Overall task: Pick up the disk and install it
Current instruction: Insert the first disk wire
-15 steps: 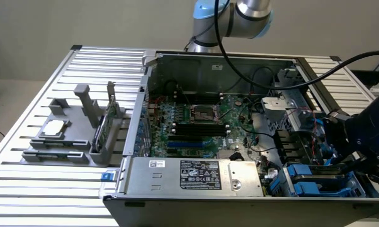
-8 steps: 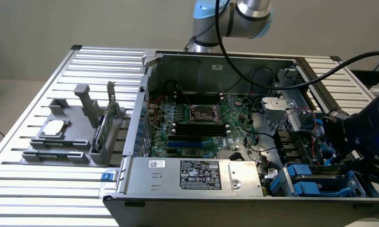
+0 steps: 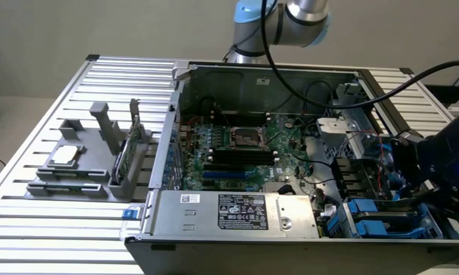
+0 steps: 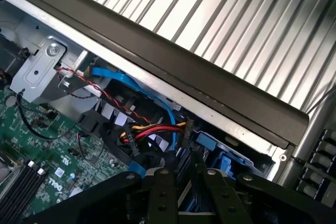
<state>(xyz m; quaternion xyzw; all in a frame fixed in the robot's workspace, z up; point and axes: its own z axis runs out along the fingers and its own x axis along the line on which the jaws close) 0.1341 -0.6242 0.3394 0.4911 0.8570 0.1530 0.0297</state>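
Over the near corner of the computer case (image 3: 290, 247) hung the end effector (image 4: 185, 176), lowered toward the drive bay; open or clamped, I couldn't tell. On its near side, the blue-railed disk (image 3: 382, 222) seemingly sat inside that bay.

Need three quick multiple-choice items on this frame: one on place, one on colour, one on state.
1. The gripper is nearest to:
A) the grey holder on the table
B) the blue rails at the case's end
C) the labelled power supply

2. The main circuit board is:
A) green
B) red
C) white

3. The computer case is:
A) shut, panel on
B) turned face down
C) open, insides exposed

Answers:
1 B: in the wrist view the gripper hangs just over the blue rails.
2 A: the main circuit board is green.
3 C: the computer case has no panel over it, so the board and cables are in plain sight.
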